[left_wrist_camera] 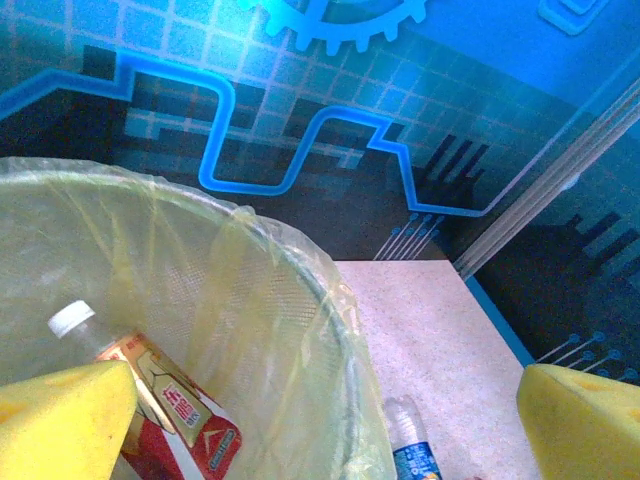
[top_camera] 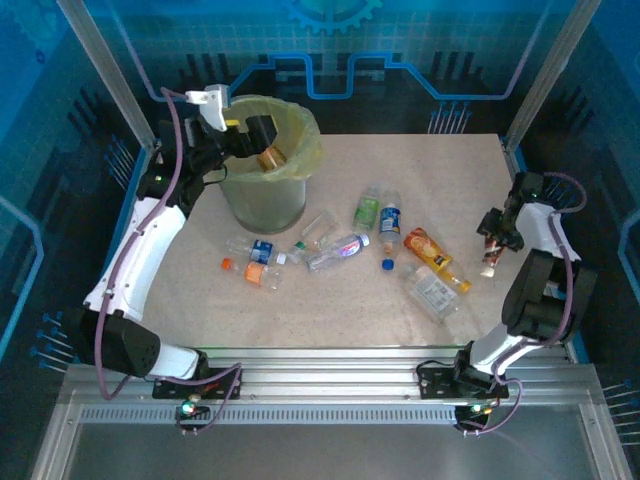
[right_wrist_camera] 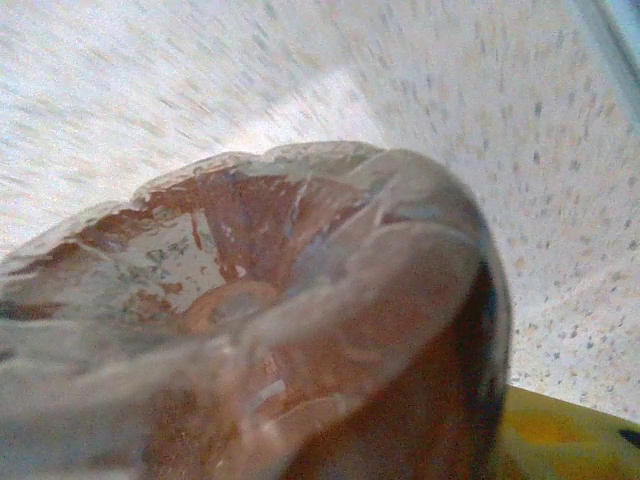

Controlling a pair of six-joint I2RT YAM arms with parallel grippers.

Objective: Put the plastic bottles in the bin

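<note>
While my right gripper (top_camera: 492,243) clenches a brown bottle (right_wrist_camera: 300,330), the bin (top_camera: 262,200) lies at ten o'clock; my left gripper (top_camera: 262,133) hangs released.

Speckled table (top_camera: 420,165), scattered bottles (top_camera: 338,250), bin (top_camera: 262,200)

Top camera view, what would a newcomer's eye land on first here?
The pale green bin with its yellow-green bag stands at the far left, the left end effector hanging open over its rim and a red-labelled bottle already inside. Next comes the scatter of plastic bottles across the middle of the table. At the right edge, the right end effector is shut on a dark brown bottle.
</note>
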